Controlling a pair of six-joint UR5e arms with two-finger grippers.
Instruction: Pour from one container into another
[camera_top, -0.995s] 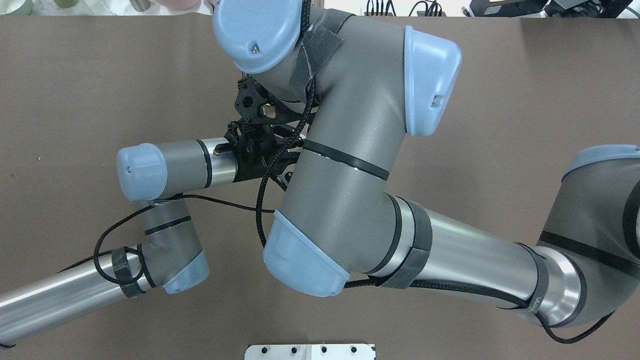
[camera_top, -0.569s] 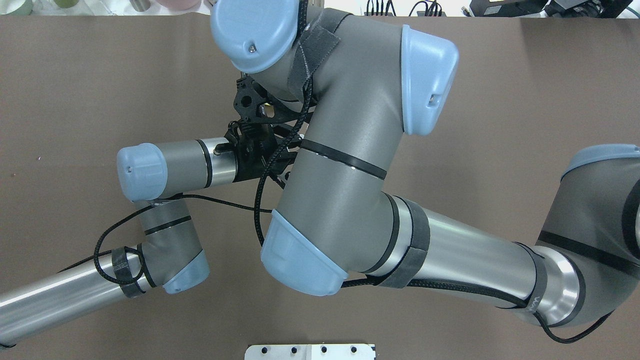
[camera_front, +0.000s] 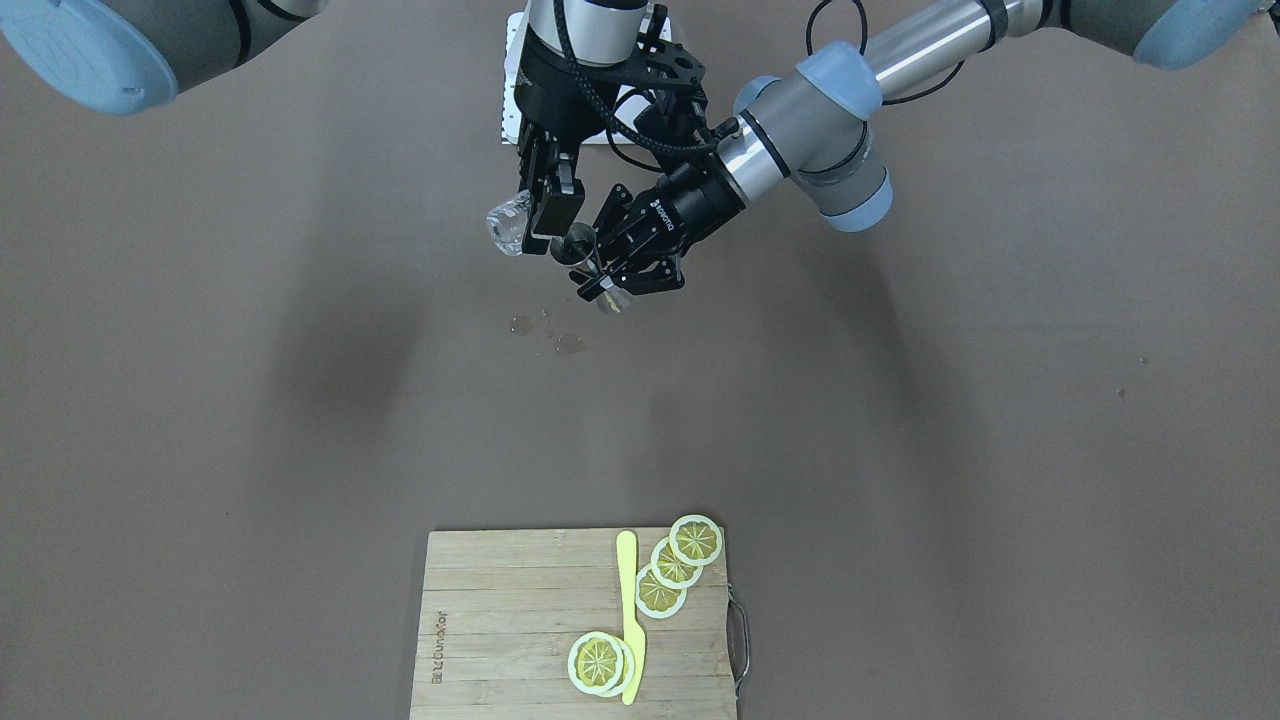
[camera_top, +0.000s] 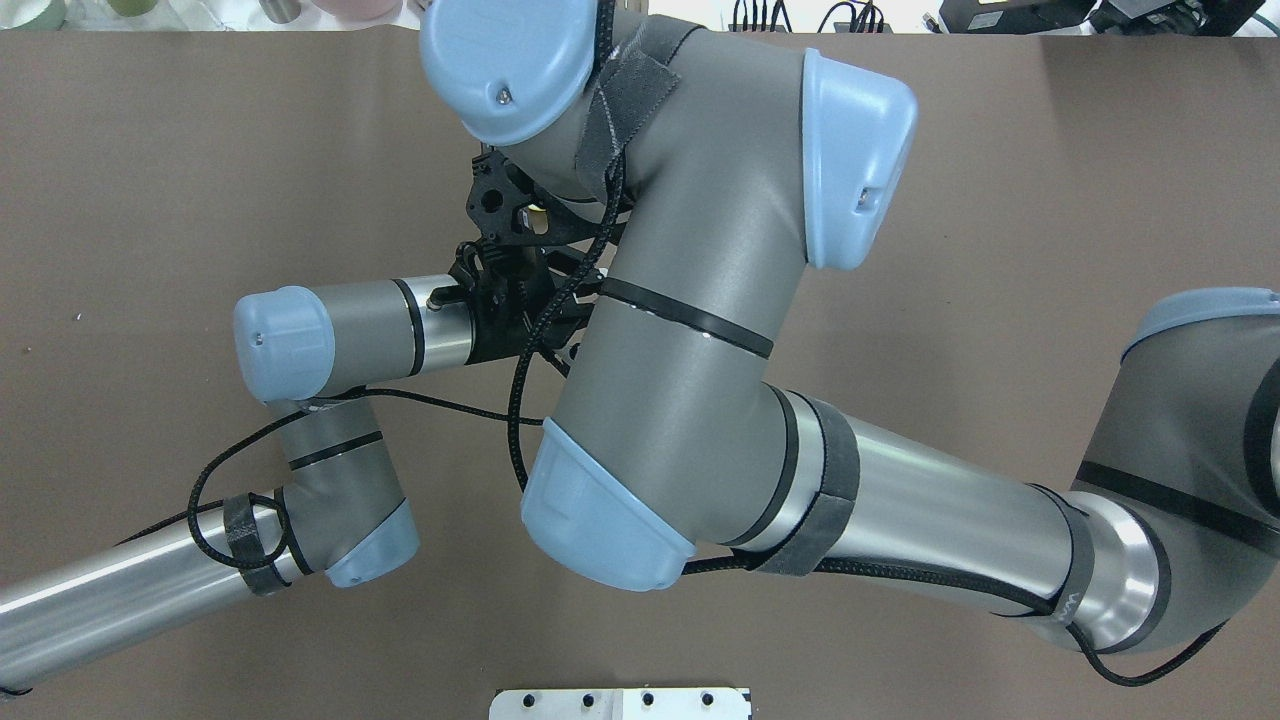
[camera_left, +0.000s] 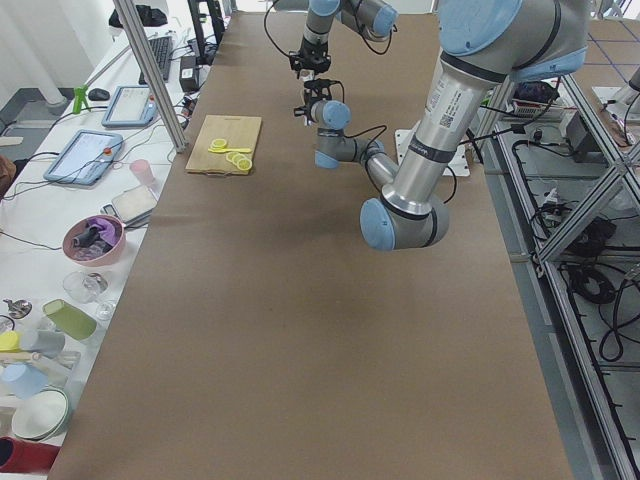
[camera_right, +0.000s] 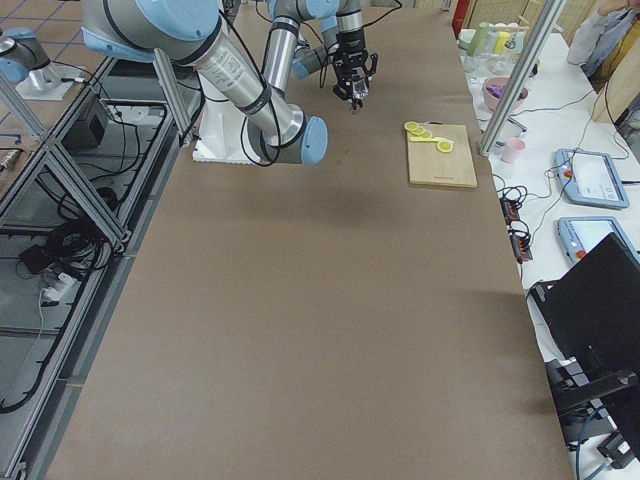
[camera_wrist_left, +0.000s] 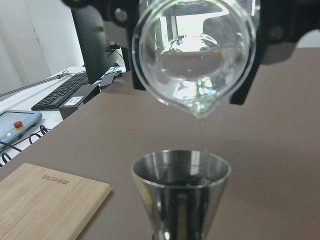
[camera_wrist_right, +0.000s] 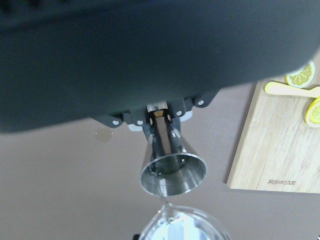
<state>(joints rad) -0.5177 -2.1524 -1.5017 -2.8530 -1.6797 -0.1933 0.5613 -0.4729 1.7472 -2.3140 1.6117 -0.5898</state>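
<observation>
Steel jigger (camera_wrist_left: 181, 195) fills the near field of my left wrist camera. It is upright and held off the worktop (camera_front: 900, 400) by the left gripper (camera_front: 598, 280), fingers (camera_wrist_right: 161, 134) closed on its narrow waist. Just above it I read the glass beaker (camera_wrist_left: 195, 55) tipped spout-down, with a thin clear stream (camera_wrist_left: 202, 135) running to the jigger's mouth. Right gripper (camera_front: 548, 218) clamps the beaker, dark fingers (camera_wrist_left: 247, 80) at either side. Wet spots (camera_front: 570, 344) lie on the worktop below. Farthest out: wooden board (camera_front: 500, 620) with lemon slices (camera_front: 675, 560) and a yellow knife (camera_front: 628, 600).
</observation>
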